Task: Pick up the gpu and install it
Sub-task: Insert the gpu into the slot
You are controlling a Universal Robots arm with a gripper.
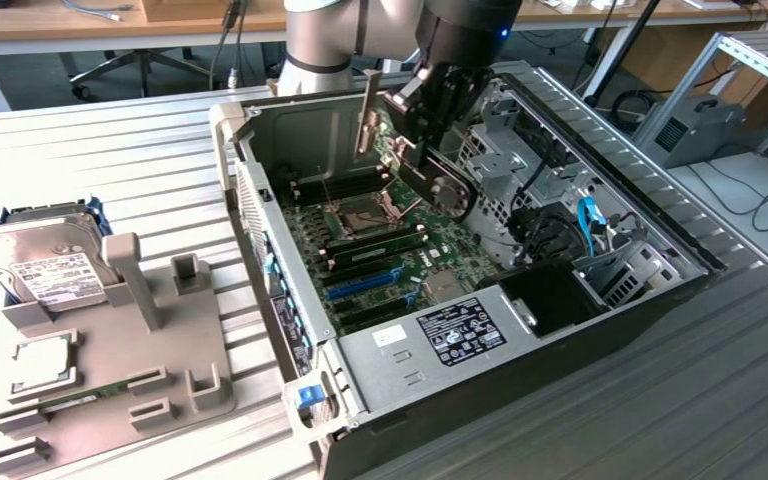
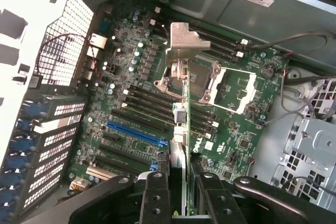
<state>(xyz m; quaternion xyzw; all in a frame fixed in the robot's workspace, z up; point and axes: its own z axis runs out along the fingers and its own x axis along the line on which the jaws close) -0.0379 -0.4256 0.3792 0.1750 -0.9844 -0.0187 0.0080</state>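
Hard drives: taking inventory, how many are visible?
1. The silver hard drive with white label sits at the exterior view's left, outside the open black computer case; more may be hidden inside.

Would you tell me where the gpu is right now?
The gripper holds the gpu over the motherboard inside the open computer case, toward the exterior view's top.

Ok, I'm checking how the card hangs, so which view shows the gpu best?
The exterior view: the gpu shows its black fan face and silver bracket, held above the motherboard. The wrist view shows it edge-on, bracket and thin board edge, clamped in the gripper.
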